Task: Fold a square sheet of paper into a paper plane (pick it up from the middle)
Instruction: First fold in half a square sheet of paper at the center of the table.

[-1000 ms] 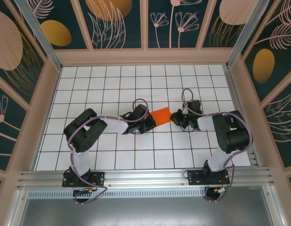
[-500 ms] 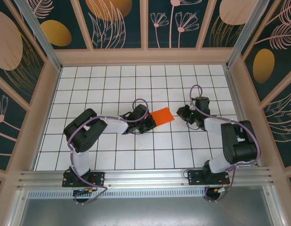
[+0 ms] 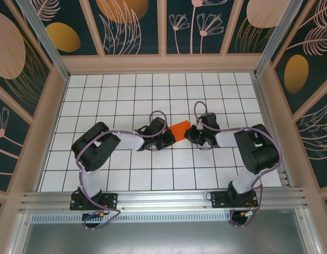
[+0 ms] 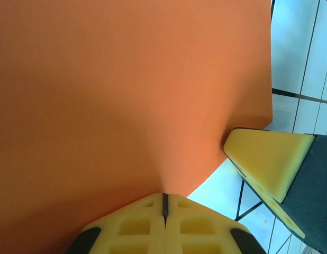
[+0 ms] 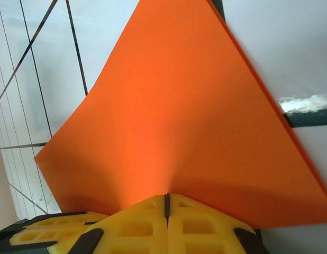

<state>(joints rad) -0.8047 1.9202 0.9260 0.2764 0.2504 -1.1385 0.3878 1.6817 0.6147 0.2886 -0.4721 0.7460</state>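
The white tiled table (image 3: 100, 106) is boxed in by a low frame and dark panels painted with leaves (image 3: 132, 26), with a metal rail (image 3: 153, 198) along its near edge at 6 o'clock. Near the table's middle, the two black arms reach in from either side. They crowd the orange sheet of paper (image 3: 181, 128) so closely that from above it is just a small tilted patch between them. The left gripper (image 3: 169, 136) sits at the sheet's 8 o'clock edge and the right gripper (image 3: 192, 133) at its 3 o'clock edge, and a purple cable (image 3: 158, 114) arches over the left wrist. Both ends of the patch are covered, so I cannot tell a long axis from overhead. The wrist cameras show what the overhead one hides: each pair of yellow jaws is pressed together with nothing between them, and the tips press on top of the orange paper. From the left wrist the sheet spreads from 12 round to 9 o'clock. One fingertip (image 4: 264, 156) of the right gripper touches the sheet's edge at 4 o'clock, and bare tiles show beyond it. From the right wrist the sheet narrows to a corner pointing at 12 o'clock. Its 3 o'clock edge looks doubled, like two layers, and lies just over a dark grid line.
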